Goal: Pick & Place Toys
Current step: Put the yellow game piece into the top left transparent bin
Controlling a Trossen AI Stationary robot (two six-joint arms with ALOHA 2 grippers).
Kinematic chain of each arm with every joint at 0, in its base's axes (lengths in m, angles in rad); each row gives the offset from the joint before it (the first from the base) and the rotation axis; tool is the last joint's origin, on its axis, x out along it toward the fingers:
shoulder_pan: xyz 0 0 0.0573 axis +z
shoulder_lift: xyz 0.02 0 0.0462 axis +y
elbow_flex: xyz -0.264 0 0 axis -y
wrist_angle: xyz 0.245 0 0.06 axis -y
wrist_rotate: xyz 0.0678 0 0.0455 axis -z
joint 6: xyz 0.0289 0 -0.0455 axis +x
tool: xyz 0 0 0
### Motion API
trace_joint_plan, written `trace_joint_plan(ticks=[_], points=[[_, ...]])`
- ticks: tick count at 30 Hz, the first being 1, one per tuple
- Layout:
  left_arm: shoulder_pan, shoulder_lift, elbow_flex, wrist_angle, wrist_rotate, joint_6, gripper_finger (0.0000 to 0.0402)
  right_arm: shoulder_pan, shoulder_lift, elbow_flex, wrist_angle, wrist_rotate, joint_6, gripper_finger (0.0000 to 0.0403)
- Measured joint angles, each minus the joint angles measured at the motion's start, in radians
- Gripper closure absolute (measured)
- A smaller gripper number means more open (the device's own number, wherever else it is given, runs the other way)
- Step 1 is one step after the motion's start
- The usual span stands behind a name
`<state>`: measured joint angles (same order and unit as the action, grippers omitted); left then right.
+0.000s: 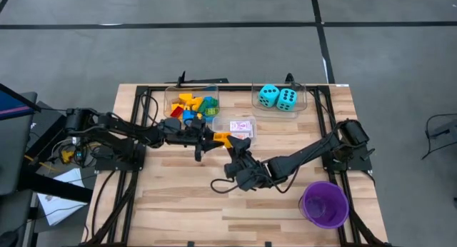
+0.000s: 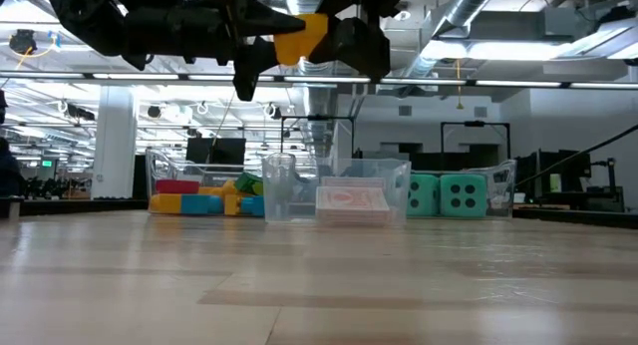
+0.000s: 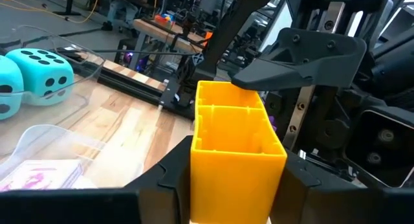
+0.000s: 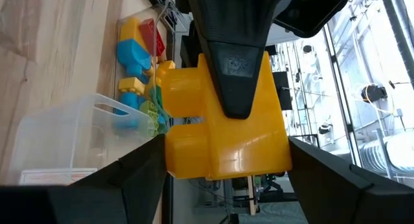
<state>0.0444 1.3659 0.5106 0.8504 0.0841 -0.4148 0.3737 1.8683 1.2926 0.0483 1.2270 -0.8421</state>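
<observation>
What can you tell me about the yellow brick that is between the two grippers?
The yellow brick is a glossy plastic building block with round studs on one side and a hollow, divided underside. It hangs in the air above the table, near the card bin. The left gripper fingers press its sides, and a finger of the right gripper lies on it.

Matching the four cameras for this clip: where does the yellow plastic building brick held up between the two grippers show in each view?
High view: yellow plastic building brick at table centre, between both arms.
Low view: brick at top, in the air.
Left wrist view: brick fills the centre, between the dark fingers.
Right wrist view: brick fills the centre.
Shared landmark: the clear plastic bin of mixed coloured bricks; not in the left wrist view.
</observation>
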Motion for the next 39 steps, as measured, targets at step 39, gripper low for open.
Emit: trace_joint_plan(ticks=[39], points=[[0.129,-0.430,0.000,-0.871,-0.562,0.120,0.0276,0.104,-0.124,0.000,-0.286,0.135,0.383,0.0058]])
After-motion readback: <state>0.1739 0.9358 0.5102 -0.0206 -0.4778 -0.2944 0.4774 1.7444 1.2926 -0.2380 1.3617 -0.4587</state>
